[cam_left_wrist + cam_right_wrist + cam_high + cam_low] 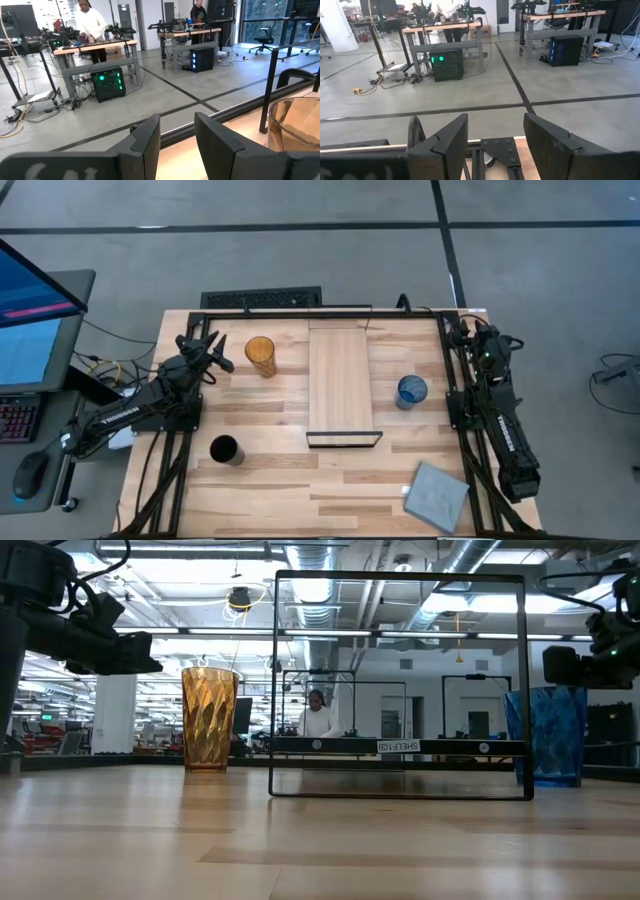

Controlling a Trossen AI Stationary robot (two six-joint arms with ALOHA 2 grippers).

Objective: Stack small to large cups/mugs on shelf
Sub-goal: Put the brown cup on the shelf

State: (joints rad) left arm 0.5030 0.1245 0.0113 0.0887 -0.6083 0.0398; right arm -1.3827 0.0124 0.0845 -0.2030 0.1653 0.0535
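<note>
A grey concrete floor (300,250) crossed by dark lines surrounds the light-wood bench (270,480). Beyond its left edge stands a desk with a monitor (35,310), keyboard (18,420) and mouse (30,473). Farther off, workbenches (95,47) carry equipment, with lit computer towers (107,84) beneath. Pipes and ducts (340,560) run under the bright ceiling. A person (90,22) in white stands there.

One camera looks straight down on the whole table (260,480) from well above, while another sits at table-top level, gazing level across it into the room; both take in the amber tumbler (261,356) and blue cup (411,391). Each wrist camera peers past its own fingers (145,145) over the table's far edge to the floor.
</note>
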